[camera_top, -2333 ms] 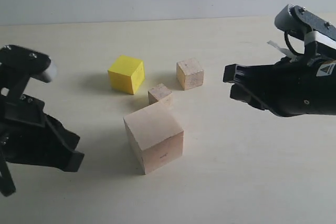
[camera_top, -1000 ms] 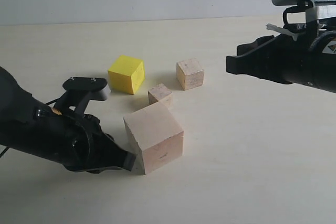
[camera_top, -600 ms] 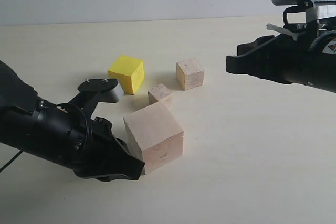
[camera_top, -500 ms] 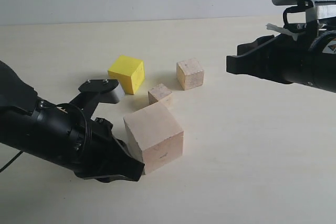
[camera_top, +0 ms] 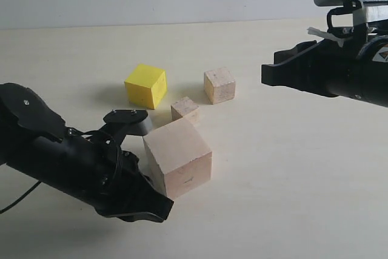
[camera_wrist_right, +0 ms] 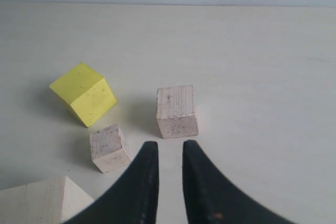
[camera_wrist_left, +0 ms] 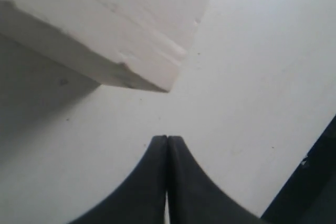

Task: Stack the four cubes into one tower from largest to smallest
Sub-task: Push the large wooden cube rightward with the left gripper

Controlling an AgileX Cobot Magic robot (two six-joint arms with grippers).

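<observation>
We find nothing stacked: every cube sits singly on the table (camera_top: 291,168). The large pale cube (camera_top: 179,159) has the smallest tan cube (camera_top: 185,110) just beside it, with the yellow cube (camera_top: 145,85) and smaller tan cube (camera_top: 219,85) beyond. The left gripper (camera_top: 159,205), fingers pressed together and empty, lies low beside the large cube. The right gripper (camera_wrist_right: 168,148) hovers slightly parted, empty. We judge three placements remain.

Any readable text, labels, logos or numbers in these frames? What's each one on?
None legible.
Large pale cube: small dark mark on its front face, too small to read.
Right arm: part of a triangular logo at the picture's edge, no letters readable.
</observation>
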